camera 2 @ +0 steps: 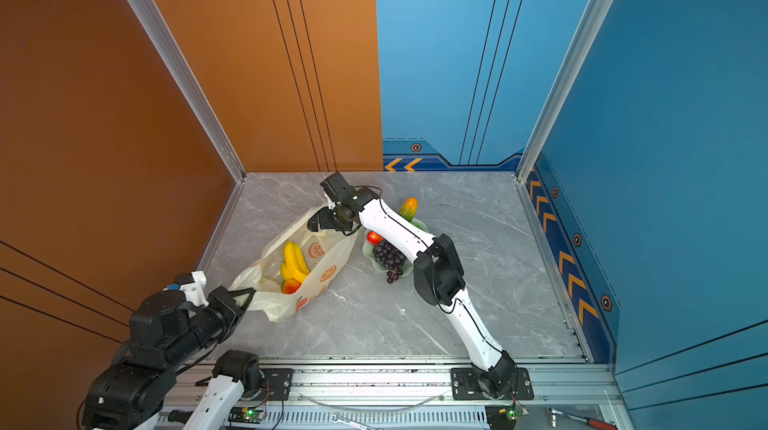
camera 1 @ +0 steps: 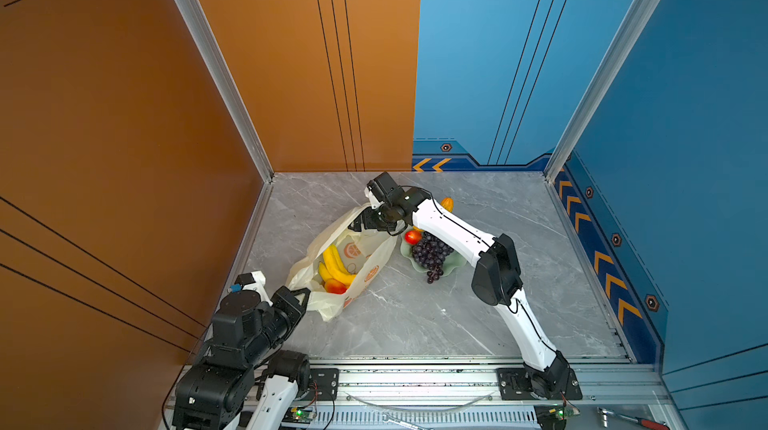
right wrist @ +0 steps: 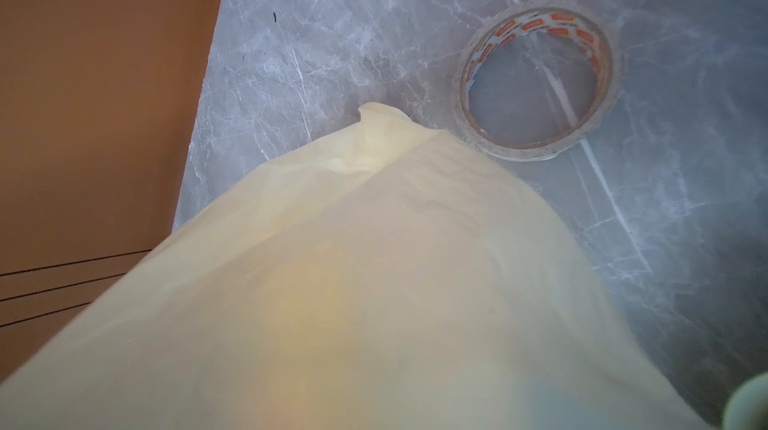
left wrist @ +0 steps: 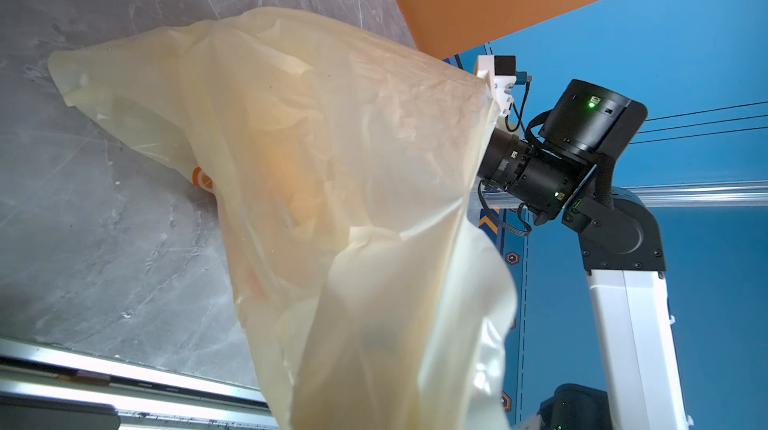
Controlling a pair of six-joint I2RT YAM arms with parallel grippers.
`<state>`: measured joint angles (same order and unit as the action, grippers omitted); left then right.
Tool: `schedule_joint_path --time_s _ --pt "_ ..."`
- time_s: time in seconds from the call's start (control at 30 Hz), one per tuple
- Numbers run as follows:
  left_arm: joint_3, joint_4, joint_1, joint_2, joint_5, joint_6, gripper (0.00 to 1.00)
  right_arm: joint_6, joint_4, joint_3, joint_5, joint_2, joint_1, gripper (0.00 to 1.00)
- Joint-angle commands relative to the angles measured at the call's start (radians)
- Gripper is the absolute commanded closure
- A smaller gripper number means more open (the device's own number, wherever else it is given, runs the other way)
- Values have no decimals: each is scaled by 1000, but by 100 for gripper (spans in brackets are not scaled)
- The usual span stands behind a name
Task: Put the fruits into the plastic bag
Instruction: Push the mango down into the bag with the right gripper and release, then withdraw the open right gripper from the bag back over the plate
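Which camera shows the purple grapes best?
The top views: both look down on the grapes, a dark bunch lying in the green dish. Neither wrist view shows them; the plastic bag fills most of those pictures.

A cream, translucent, crinkled plastic bag (right wrist: 374,282) fills the view nearest the camera, blurred, with a faint orange glow through it. Just beyond its peak a clear tape roll (right wrist: 536,151) with an orange-printed core lies flat on the grey marble table (right wrist: 332,32), which borders an orange wall (right wrist: 83,95).
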<state>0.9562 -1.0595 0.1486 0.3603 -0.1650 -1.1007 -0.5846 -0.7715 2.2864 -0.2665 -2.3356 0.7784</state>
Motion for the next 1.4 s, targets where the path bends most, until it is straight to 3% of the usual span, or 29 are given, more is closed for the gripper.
schedule_joint_path --time_s 0.0,0.2,0.37,0.53,0.77,0.93,1.1,1.23,1.37 --pt "23 39 -6 29 -18 -3 100 23 -29 -27 -5 155 -8 0" --pt "41 55 -6 75 -32 22 100 3 36 -122 -111 308 -5 0" --pt "31 98 -6 99 -55 23 100 -181 297 -309 -360 381 -18 0" --pt "50 109 -7 124 -62 42 100 -256 420 -409 -464 390 -7 0" --pt "41 108 -6 110 -62 39 100 -171 423 -368 -353 506 18 0" --pt "60 105 -6 99 -33 47 100 -176 423 -347 -298 611 -26 0" --pt "95 105 -7 98 -15 47 100 -183 320 -382 -180 724 -163 0" --pt "143 65 -7 100 20 64 100 -201 295 -518 -168 810 -310 0" --pt "209 6 -6 113 51 89 100 -142 115 -581 -84 837 -418 0"
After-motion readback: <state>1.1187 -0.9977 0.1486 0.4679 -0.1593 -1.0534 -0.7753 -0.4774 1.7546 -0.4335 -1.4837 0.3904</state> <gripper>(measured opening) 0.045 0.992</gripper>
